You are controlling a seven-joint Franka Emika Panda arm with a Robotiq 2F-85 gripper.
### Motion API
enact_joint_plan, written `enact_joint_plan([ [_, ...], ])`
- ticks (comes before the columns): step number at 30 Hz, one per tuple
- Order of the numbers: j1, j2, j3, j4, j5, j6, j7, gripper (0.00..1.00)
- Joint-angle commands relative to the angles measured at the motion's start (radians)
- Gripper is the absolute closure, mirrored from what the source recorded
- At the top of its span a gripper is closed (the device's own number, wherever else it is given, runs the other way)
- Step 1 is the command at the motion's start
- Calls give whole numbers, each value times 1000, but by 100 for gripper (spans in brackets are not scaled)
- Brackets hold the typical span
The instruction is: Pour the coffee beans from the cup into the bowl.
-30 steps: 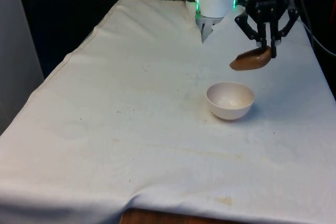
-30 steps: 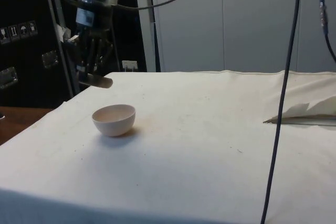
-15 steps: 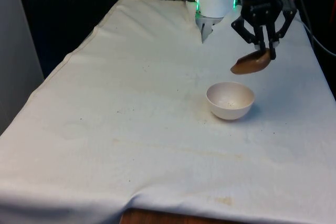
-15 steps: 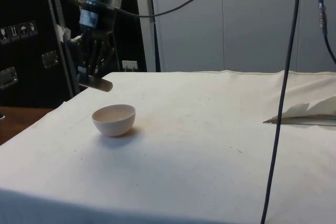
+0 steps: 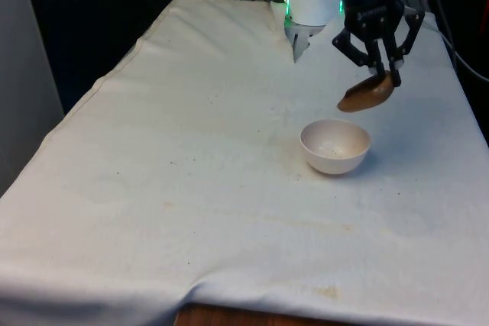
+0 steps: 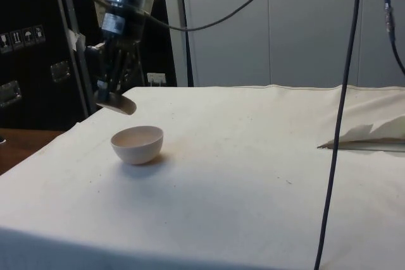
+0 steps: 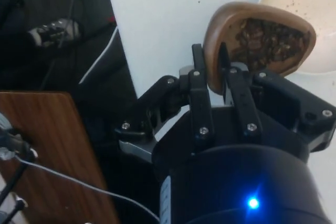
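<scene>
My black gripper point(image 5: 380, 75) is shut on the rim of a brown wooden cup point(image 5: 366, 95), which hangs tilted in the air just above and behind the white bowl point(image 5: 335, 145). In the wrist view the cup point(image 7: 257, 38) holds dark coffee beans point(image 7: 265, 35), with my fingers point(image 7: 199, 95) pinching its rim and the bowl's edge point(image 7: 315, 61) just beyond it. From the side, the cup point(image 6: 116, 102) and gripper point(image 6: 106, 90) hover a little above the bowl point(image 6: 137, 143), towards the table's edge.
White cloth point(image 5: 191, 158) covers the table. A folded bit of cloth point(image 6: 370, 137) lies at the side view's right. A dark cable point(image 6: 338, 118) hangs down in front of the side camera. Bare wood point(image 7: 47, 150) lies past the table's edge.
The gripper has sunk slightly and shifted with the cup, which now tilts a little more steeply over the bowl's far side. The bowl has not moved.
</scene>
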Motion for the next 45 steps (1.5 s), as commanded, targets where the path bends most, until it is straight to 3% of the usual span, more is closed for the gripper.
enact_joint_plan([
  [1,-10,-2,11,1,27,-9,-26,97],
  [4,-13,-1,10,2,56,-20,-59,97],
  [5,-4,0,-1,-1,38,-14,-45,97],
  [6,-14,-1,9,2,66,-23,-72,97],
  [13,-17,0,-8,3,150,-59,-175,97],
  [14,-8,1,-18,-1,138,-53,-167,97],
  [15,-18,-1,-11,4,160,-64,-187,97],
  [23,-19,-4,-44,6,228,-108,-283,97],
  [24,-10,-1,-49,3,213,-97,-269,97],
  [26,-19,-4,-51,7,242,-117,-303,97],
  [32,-20,-4,-77,11,286,-151,-370,97],
  [33,-12,-3,-83,7,274,-141,-360,97],
  [34,-20,-3,-81,11,293,-156,-381,97],
  [40,-21,4,-104,15,343,-190,-449,97],
  [41,-14,0,-110,8,332,-183,-441,97],
  [42,-22,6,-106,15,353,-194,-460,97],
  [45,-22,13,-115,17,389,-212,-500,97],
])
